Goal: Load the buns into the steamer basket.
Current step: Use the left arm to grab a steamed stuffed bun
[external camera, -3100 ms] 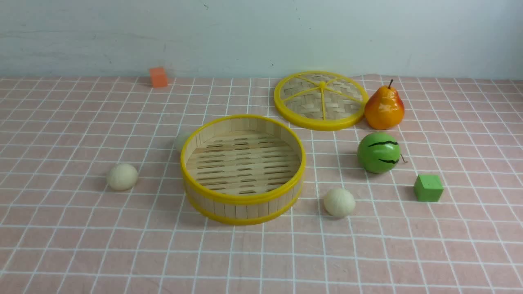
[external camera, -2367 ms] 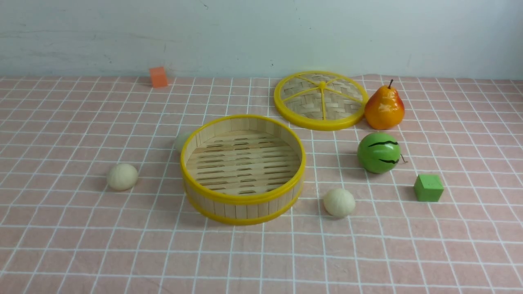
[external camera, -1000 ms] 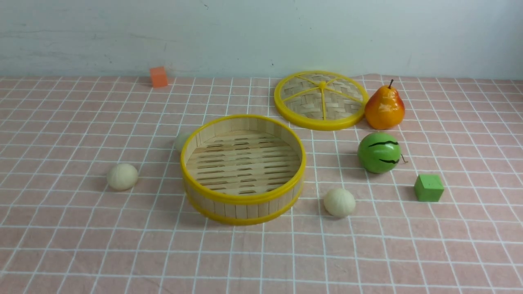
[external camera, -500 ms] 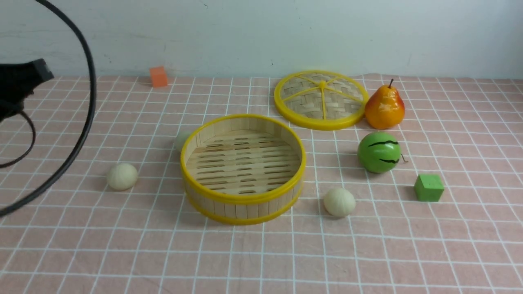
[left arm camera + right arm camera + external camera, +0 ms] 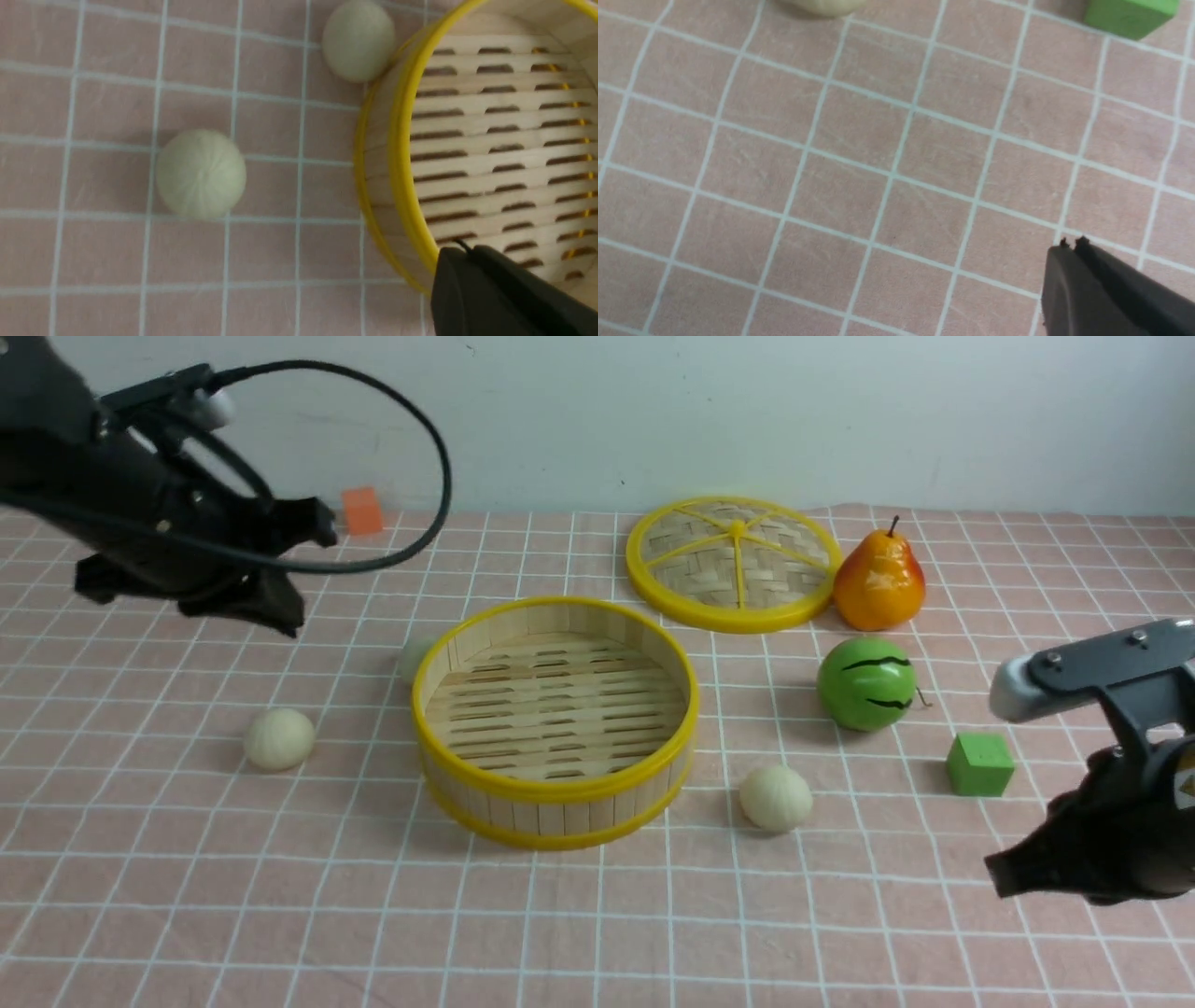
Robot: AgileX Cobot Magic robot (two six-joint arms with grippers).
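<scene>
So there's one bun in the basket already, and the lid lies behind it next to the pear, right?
Not quite. The front view shows the basket empty: all three buns lie on the cloth outside it. The lid does lie behind it, next to the pear.

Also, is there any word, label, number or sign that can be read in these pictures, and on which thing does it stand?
No text can be read anywhere.
Yellow sticker on the right arm: cut off by the picture's edge, too small to read.
Steamer basket, lid, three buns: no writing.
Pear, green ball, green block, orange block: no writing.
</scene>
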